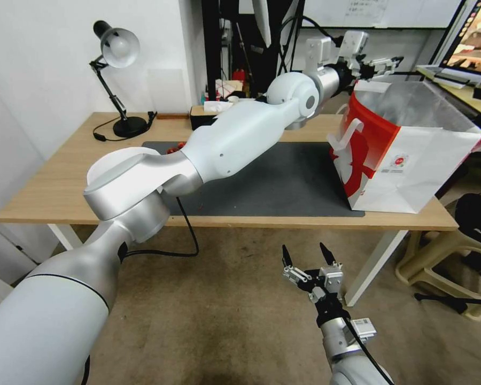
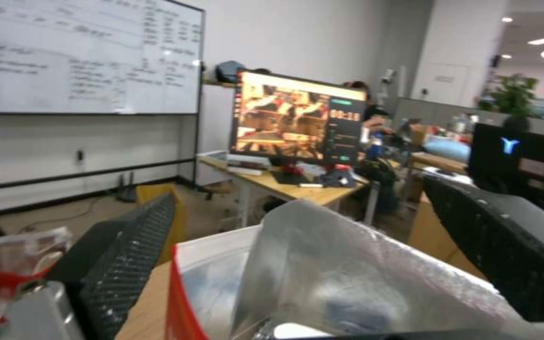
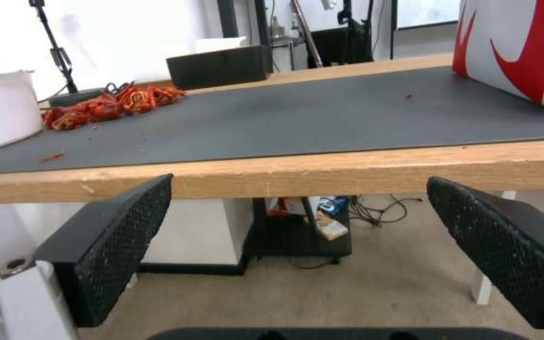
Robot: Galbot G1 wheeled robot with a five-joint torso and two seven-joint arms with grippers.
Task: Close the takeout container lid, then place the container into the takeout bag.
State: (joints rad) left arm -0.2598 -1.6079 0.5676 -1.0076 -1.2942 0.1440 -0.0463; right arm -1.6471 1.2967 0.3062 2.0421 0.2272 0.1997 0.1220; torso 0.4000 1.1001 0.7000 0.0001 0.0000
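My left gripper [image 1: 382, 65] hangs with fingers spread wide and empty just above the far rim of the takeout bag [image 1: 406, 160], which stands open on the table's [image 1: 53, 187] right end; my right gripper [image 1: 307, 256] waits in front of the table edge, fingers wide, holding nothing.

Head cam sits high, looking forward and down over the wooden table [image 1: 48, 198]. My left wrist cam is up just above the takeout bag [image 1: 406, 155] mouth, facing out past it into the office, foil lining [image 2: 360, 278] close under the lens. My right wrist cam hangs just in front of the table's front edge [image 3: 322, 174], facing level across the black mat [image 3: 322, 118]. All three views share the bag; head and right wrist share the mat.
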